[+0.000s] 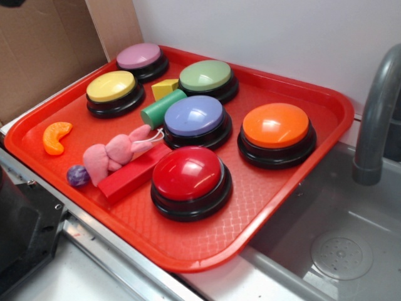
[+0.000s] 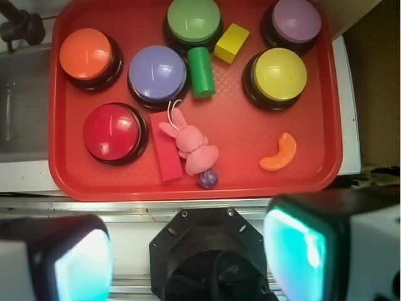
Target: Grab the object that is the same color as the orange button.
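The small glossy orange crescent toy [image 1: 56, 137] lies on the red tray [image 1: 207, 251] near its left corner; in the wrist view it [image 2: 279, 153] lies at the tray's lower right. The orange button [image 1: 276, 132], a big dome on a black base, stands at the tray's right; in the wrist view it [image 2: 89, 56] is at the upper left. My gripper [image 2: 188, 254] is open, its two fingers wide apart at the bottom of the wrist view, high above the near side of the tray and holding nothing. The gripper does not show in the exterior view.
Also on the tray are a red button [image 1: 190, 180], blue button [image 1: 195, 119], green button [image 1: 207, 78], yellow button [image 1: 113, 91] and purple button [image 1: 141, 60], a pink plush bunny [image 1: 116, 152], red block [image 1: 135, 175], purple ball [image 1: 78, 175], green cylinder [image 1: 161, 108] and yellow block [image 1: 164, 88]. A sink with a faucet [image 1: 376, 119] is to the right.
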You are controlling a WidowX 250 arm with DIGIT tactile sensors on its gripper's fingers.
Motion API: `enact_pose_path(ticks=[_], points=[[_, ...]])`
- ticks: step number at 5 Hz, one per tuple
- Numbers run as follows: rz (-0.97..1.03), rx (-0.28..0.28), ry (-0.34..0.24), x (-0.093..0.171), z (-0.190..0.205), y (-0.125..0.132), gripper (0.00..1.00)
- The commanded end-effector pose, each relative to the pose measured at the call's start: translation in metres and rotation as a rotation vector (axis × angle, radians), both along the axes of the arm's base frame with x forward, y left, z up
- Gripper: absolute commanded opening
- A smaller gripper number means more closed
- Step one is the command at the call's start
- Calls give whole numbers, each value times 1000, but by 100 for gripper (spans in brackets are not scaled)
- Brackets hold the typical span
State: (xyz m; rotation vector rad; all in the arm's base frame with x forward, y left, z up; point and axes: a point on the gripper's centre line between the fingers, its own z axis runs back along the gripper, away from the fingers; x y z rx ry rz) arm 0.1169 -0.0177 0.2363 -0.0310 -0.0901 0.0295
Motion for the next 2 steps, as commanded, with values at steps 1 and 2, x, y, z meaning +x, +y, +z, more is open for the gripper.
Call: enact_pose_path(ticks=[1,2], points=[[0,0,0,0,0,0,100],[88,-49,7,6,-22,16,100]])
